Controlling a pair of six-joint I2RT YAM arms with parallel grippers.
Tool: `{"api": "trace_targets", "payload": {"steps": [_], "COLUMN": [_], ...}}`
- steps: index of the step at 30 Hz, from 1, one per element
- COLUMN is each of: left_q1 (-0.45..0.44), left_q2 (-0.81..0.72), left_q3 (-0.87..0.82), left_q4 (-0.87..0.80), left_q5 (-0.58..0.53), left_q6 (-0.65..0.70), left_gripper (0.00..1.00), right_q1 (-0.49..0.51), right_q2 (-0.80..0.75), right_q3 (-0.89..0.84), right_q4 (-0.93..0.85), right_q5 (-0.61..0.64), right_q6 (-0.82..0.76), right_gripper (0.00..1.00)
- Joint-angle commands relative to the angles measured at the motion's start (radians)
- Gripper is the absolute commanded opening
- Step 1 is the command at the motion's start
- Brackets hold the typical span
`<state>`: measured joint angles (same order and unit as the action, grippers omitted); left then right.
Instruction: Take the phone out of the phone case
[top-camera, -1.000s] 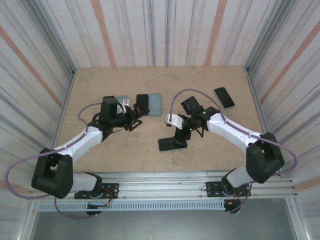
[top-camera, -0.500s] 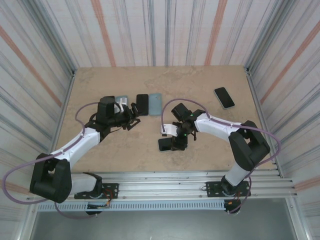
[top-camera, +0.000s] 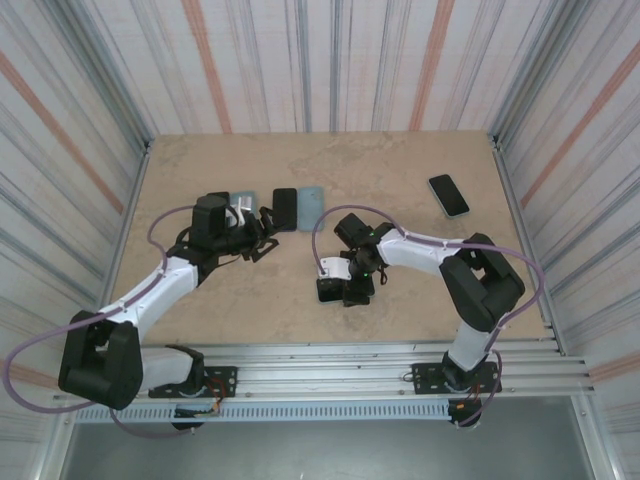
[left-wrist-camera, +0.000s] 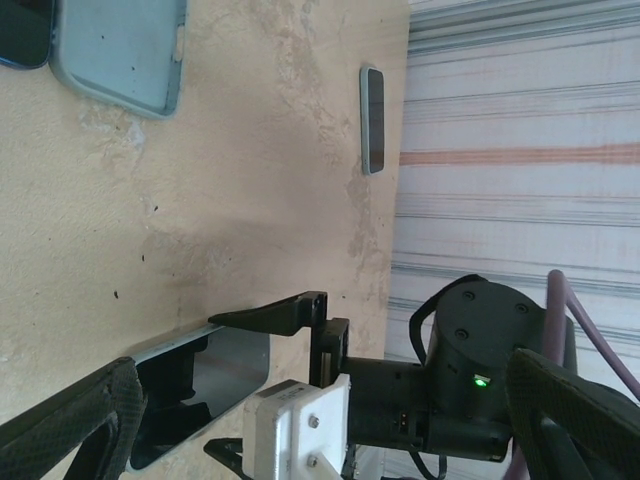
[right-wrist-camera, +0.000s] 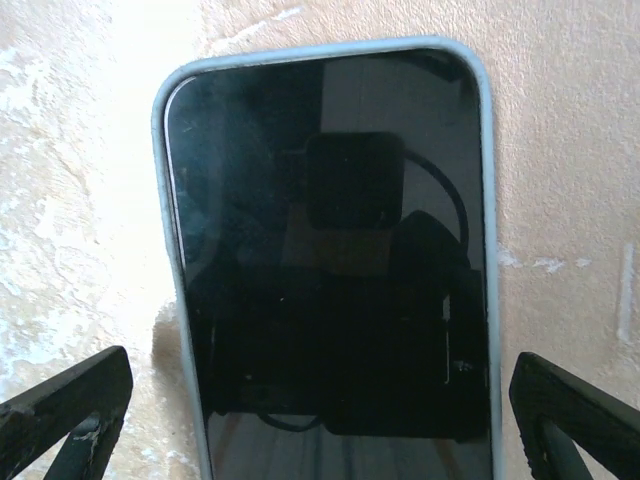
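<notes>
Cased phone (top-camera: 328, 291) lies on the table (top-camera: 200, 160), front of centre, between the spread fingers of the right gripper (top-camera: 347, 288). Behind it and to the left is a row: left case (top-camera: 243, 199), bare phone (top-camera: 285, 209), right case (top-camera: 312, 207). Left gripper (top-camera: 265, 233) sits just before that row. Far phone (top-camera: 449, 195) lies at the back right, well apart.

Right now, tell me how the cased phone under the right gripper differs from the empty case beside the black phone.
The cased phone shows a dark screen inside a pale blue rim; the empty case shows only its pale blue surface. The cased phone lies between the open fingers of the right gripper; the empty case lies farther back, beside the black phone. Both lie flat on the table.
</notes>
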<state>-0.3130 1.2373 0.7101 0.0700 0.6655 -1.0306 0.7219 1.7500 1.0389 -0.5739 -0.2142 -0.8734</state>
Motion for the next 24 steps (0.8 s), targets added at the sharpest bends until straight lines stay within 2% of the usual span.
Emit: {"api": "trace_targets", "payload": {"steps": [1, 7, 12, 16, 24], "left_q1": [0.011, 0.015, 0.017, 0.018, 0.026], "left_q2": [-0.027, -0.021, -0.020, -0.019, -0.025], "left_q3": [-0.007, -0.005, -0.009, -0.011, -0.009], "left_q4": [-0.022, -0.022, -0.022, -0.028, -0.044], "left_q5": [0.030, 0.037, 0.048, 0.055, 0.062], "left_q6": [0.032, 0.037, 0.043, 0.051, 0.066], "left_gripper": [0.97, 0.97, 0.97, 0.97, 0.97], "right_q1": [0.011, 0.014, 0.014, 0.013, 0.010], "right_q2": [0.037, 0.062, 0.113, 0.129, 0.142], "right_q3": [0.030, 0.050, 0.093, 0.097, 0.087], "right_q4": [-0.028, -0.025, -0.097, -0.121, -0.131], "right_q5": [0.038, 0.048, 0.041, 0.028, 0.079], "right_q6": [-0.037, -0.051, -0.047, -0.045, -0.041], "right_gripper": [0.99, 0.99, 0.85, 0.83, 0.79]}}
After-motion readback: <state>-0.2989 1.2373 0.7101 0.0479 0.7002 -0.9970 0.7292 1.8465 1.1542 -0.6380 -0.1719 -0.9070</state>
